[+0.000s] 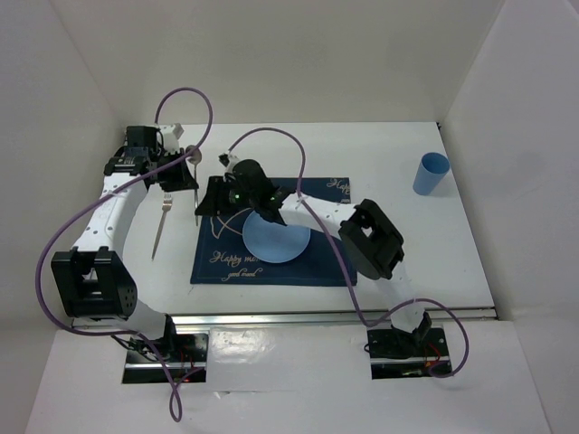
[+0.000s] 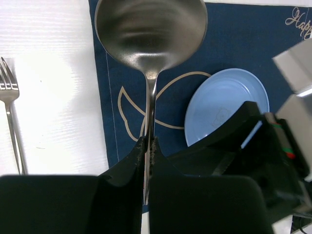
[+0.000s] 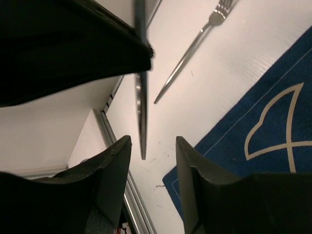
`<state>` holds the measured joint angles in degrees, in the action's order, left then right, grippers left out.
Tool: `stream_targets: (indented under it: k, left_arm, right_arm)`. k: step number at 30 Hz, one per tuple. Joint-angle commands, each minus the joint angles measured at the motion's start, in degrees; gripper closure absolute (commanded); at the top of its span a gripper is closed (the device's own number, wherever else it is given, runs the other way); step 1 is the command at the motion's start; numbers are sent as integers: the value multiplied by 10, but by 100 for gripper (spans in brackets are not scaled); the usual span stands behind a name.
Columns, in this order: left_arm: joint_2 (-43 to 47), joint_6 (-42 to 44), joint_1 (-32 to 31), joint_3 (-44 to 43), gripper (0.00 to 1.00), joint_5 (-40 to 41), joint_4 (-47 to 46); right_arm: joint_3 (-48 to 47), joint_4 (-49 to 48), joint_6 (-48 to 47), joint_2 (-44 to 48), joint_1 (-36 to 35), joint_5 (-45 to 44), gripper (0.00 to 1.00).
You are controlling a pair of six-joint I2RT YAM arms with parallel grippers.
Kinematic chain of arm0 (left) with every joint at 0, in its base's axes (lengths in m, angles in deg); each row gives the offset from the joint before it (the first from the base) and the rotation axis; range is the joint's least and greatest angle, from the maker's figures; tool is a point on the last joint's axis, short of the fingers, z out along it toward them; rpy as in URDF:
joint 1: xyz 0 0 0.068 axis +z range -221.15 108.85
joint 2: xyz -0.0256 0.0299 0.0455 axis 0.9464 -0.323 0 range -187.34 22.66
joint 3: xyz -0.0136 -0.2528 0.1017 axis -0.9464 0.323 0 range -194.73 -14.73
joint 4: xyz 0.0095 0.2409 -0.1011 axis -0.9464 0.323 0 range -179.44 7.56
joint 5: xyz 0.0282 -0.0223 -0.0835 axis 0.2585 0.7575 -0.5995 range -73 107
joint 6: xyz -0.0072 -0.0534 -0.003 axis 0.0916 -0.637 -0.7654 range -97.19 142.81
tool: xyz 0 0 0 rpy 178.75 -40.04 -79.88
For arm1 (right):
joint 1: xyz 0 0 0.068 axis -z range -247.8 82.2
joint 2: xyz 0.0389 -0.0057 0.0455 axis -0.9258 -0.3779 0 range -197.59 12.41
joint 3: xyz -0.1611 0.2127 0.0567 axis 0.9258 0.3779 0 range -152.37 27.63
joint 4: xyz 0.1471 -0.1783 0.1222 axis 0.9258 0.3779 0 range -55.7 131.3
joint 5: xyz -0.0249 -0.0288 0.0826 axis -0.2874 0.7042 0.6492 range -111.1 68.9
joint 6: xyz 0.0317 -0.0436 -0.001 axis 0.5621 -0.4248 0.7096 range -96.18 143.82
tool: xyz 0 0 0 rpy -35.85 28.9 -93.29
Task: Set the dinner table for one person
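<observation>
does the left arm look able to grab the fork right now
Probably not yet: its jaws are shut on the spoon. The fork lies close by on bare table with nothing over it, so the way looks free once the spoon is put down.

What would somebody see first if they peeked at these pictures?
Probably the big shiny spoon, pinched by its handle in the left claw above the left edge of the navy placemat. Next, the light blue plate sitting in the middle of that placemat, and the blue cup standing alone at the far right of the dinner table.
</observation>
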<state>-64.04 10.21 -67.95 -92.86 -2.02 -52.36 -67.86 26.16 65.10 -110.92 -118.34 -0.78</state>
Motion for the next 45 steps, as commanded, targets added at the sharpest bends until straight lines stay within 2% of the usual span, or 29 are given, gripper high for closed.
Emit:
stream_targets:
  k: [1, 3, 13, 15, 16, 17, 18, 21, 22, 24, 25, 27, 29, 30, 34, 38, 41, 43, 45]
  left_arm:
    - [24, -17, 0, 3, 100, -1, -30]
    - [24, -17, 0, 3, 100, -7, -30]
    - [29, -23, 0, 14, 100, 4, -30]
    - [29, -23, -5, 14, 100, -2, -30]
    - [29, -23, -5, 14, 100, -2, -30]
    - [29, -23, -5, 20, 100, -2, -30]
    - [29, -23, -5, 20, 100, -2, -30]
    - [29, 3, -5, 20, 100, -18, -23]
    - [29, 12, -5, 12, 86, -28, -14]
    - [29, 36, -5, -3, 68, -36, -3]
    - [29, 42, -5, -10, 49, -36, 9]
    - [29, 48, -5, -34, 39, -28, 22]
    - [24, 56, 11, -53, 35, -33, 40]
    - [24, 62, 16, -70, 35, -33, 46]
    - [32, 70, 45, -60, 35, 3, 51]
    - [43, 88, 62, -37, 35, 31, 46]
    - [43, 93, 68, -31, 35, 36, 46]
    - [43, 93, 68, -25, 35, 36, 41]
    - [37, 93, 68, -25, 35, 29, 41]
  right_arm:
    - [-27, -28, 21, -14, -5, 10, 54]
    - [-33, -28, 28, -20, -5, 10, 59]
    - [-66, -48, 46, -52, 5, 53, 59]
    - [-73, -48, 51, -59, 5, 47, 67]
    - [-73, -48, 59, -59, 5, 47, 74]
    - [-73, -48, 59, -59, 5, 47, 83]
    - [-73, -48, 68, -59, 11, 54, 100]
    - [-59, -54, 91, -52, 18, 69, 100]
    - [-52, -54, 107, -40, 26, 69, 100]
    - [-18, -62, 123, -23, 49, 96, 100]
    - [-5, -69, 137, -2, 68, 103, 100]
    - [38, -69, 145, 24, 94, 141, 100]
    - [79, -56, 163, 76, 139, 168, 100]
    - [132, -56, 169, 96, 157, 201, 100]
    - [271, -24, 150, 245, 247, 261, 100]
    - [330, 137, 36, 345, 324, 285, 100]
    - [392, 195, 20, 390, 379, 297, 100]
    - [452, 195, 20, 396, 402, 337, 100]
    - [472, 183, 7, 382, 410, 359, 100]
